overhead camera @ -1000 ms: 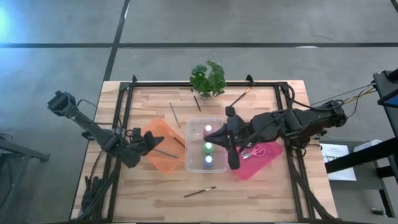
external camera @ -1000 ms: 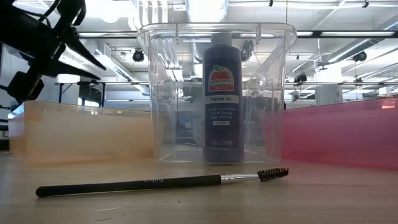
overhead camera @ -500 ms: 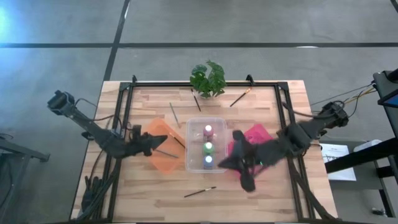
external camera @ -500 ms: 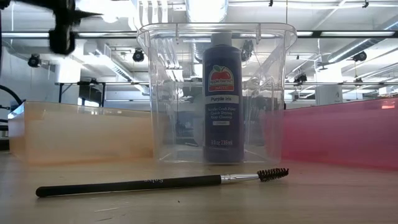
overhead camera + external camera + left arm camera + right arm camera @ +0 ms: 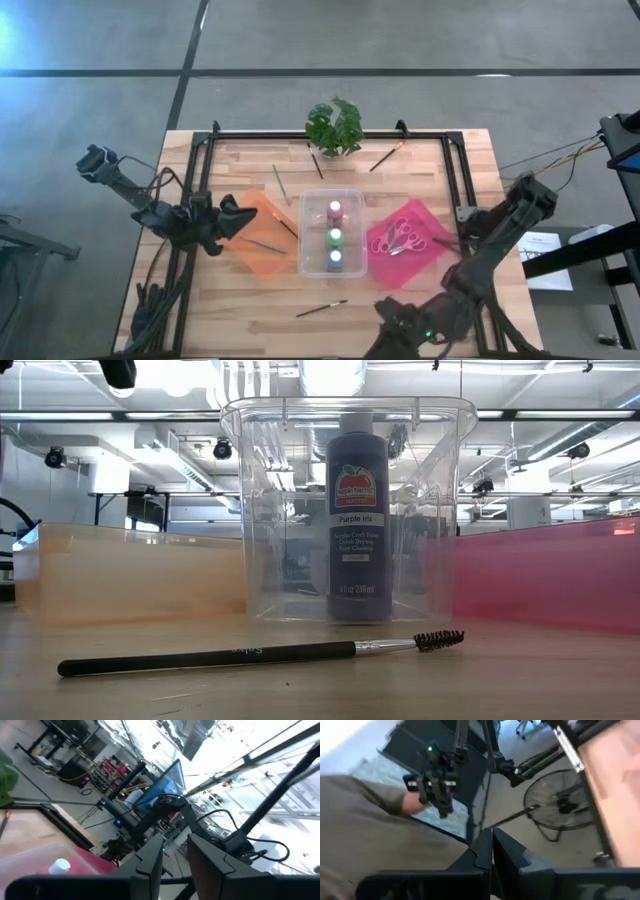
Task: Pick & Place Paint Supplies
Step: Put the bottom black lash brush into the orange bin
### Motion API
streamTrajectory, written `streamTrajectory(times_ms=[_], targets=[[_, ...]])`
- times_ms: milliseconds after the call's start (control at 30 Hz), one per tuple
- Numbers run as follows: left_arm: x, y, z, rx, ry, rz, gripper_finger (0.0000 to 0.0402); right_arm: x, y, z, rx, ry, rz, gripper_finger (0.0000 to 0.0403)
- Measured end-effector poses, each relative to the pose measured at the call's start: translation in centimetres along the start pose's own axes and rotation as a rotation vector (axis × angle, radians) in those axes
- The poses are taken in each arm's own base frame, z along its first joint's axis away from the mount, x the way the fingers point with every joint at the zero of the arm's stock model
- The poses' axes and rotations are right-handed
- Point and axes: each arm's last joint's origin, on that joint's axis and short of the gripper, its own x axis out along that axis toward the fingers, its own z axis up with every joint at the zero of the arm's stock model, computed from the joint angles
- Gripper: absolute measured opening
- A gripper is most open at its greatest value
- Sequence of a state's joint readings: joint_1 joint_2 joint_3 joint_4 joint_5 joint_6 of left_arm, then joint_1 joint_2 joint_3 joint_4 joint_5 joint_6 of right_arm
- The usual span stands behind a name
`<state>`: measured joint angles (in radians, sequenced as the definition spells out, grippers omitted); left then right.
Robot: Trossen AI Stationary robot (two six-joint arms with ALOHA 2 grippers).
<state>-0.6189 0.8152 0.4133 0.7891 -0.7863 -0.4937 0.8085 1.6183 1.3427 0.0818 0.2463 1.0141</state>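
Three paint bottles, pink [image 5: 335,210], green [image 5: 335,237] and blue [image 5: 335,261], stand upright in a clear bin [image 5: 309,232]; the low view shows the nearest bottle [image 5: 356,510]. Pink-handled scissors [image 5: 401,238] lie in the pink tray [image 5: 428,258]. Two paintbrushes lie in the orange tray [image 5: 255,255], and another [image 5: 322,308] lies flat near the table's front edge [image 5: 250,654]. My left gripper [image 5: 236,214] hangs above the orange tray's left side, open and empty [image 5: 175,865]. My right gripper [image 5: 386,318] is shut and empty [image 5: 491,849] over the near edge.
More brushes lie on the far half of the table [image 5: 282,183], [image 5: 316,165], [image 5: 385,157]. A leafy plant [image 5: 335,125] stands at the far edge. A black frame rail [image 5: 203,170] runs along the sides. Bare wood [image 5: 250,310] lies in front of the trays.
My right gripper has swung from between the clear bin and the pink tray toward the table's near edge, sinking and rolling, still shut. My left gripper has risen above the orange tray and tipped its fingers upward while rolling.
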Motion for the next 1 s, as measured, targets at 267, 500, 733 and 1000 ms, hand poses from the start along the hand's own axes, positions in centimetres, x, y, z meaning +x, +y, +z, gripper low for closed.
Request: streamTrajectory(times_ms=[267,500,733,1000], targets=[[0.0,0.0,-0.2,0.026,0.041,-0.035,0.0098,2.7,-2.1,-3.1,0.007,0.091,-0.139,0.0093],[0.0,0.2,-0.6,0.053,0.068,-0.026,0.0098,2.3,-4.9,-3.4,-0.144,0.06,-0.454,0.0182],[-0.1,0.3,-0.8,0.074,0.088,-0.014,0.0098,4.2,-8.6,-4.8,-0.235,0.161,-0.559,0.0187],[0.0,0.3,-0.8,0.068,0.09,-0.013,0.0098,7.0,-13.2,-7.1,-0.282,0.214,-0.664,0.0187]])
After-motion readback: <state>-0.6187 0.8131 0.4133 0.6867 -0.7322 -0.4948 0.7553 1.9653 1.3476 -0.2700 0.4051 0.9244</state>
